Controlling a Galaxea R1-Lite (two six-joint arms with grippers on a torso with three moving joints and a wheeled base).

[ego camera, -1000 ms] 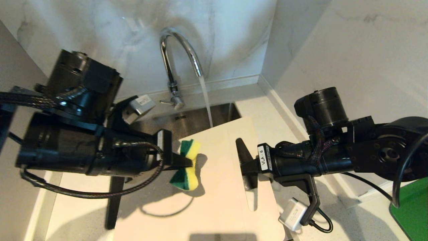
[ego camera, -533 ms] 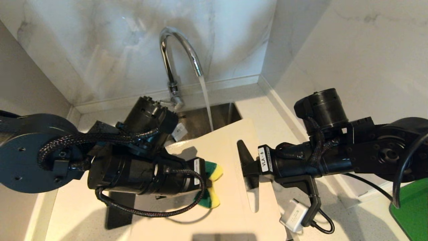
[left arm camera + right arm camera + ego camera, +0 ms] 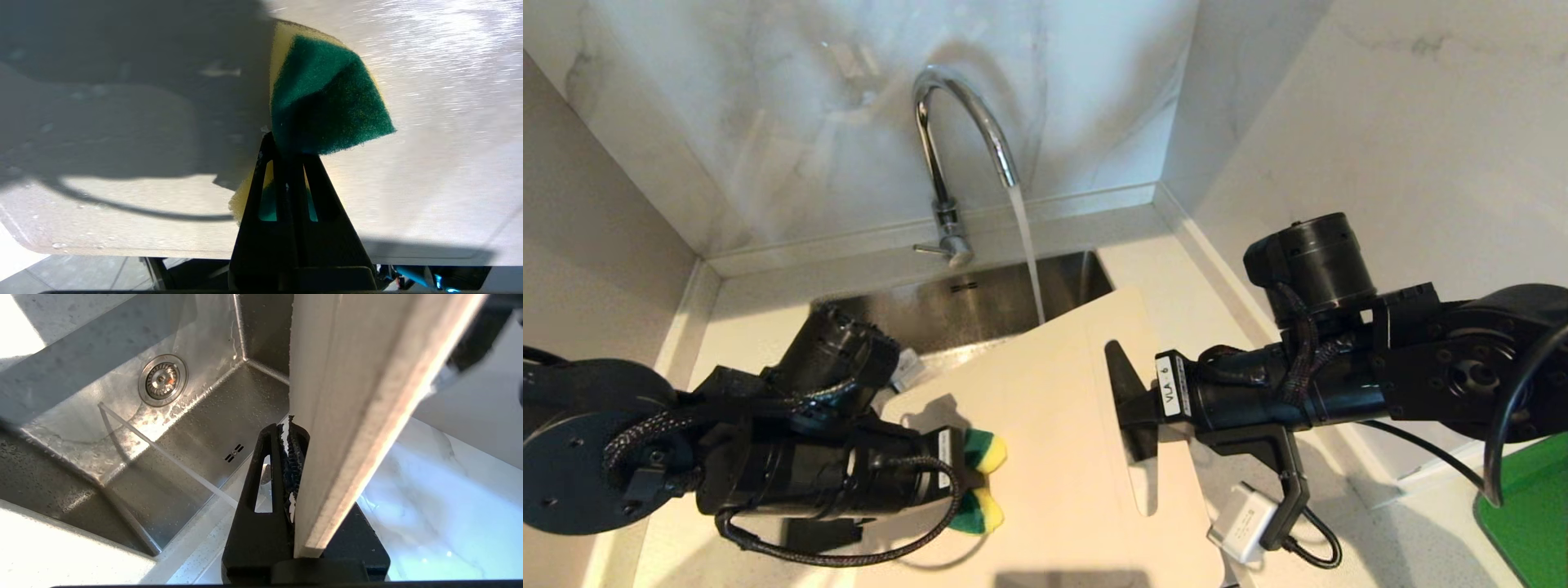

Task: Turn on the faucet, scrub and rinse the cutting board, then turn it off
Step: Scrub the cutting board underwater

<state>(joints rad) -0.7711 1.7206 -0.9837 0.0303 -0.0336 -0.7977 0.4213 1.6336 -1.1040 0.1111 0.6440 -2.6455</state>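
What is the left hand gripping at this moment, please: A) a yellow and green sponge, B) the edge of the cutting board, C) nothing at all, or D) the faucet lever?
A: the left hand is shut on the yellow and green sponge, pressed against the cutting board.

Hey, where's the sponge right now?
In the head view the sponge is at lower left, pinched in the left end effector against the cutting board, near the board's edge farthest from the right end effector.
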